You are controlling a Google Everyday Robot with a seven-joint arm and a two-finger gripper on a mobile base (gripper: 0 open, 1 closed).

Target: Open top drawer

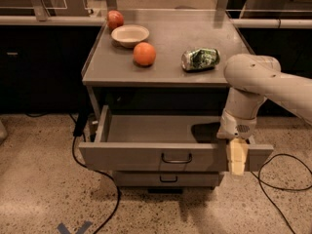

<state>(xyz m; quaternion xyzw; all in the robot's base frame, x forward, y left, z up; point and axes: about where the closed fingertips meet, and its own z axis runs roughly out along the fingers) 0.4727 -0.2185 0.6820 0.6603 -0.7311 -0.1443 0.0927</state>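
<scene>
Grey metal top drawer (141, 156) stands well out, 6 o'clock of grey table (195, 33); task looks all but done. Your cream tool (237, 157) sits at its front's 3 o'clock end, grip unreadable.

One camera looks down on the cabinet (170, 38) from the front, fairly near. My gripper (237, 159) sits at the top drawer (136, 156) front, right of frame.

Bowl (129, 35), orange (145, 54), apple (115, 19) — crushed can (200, 59)
</scene>
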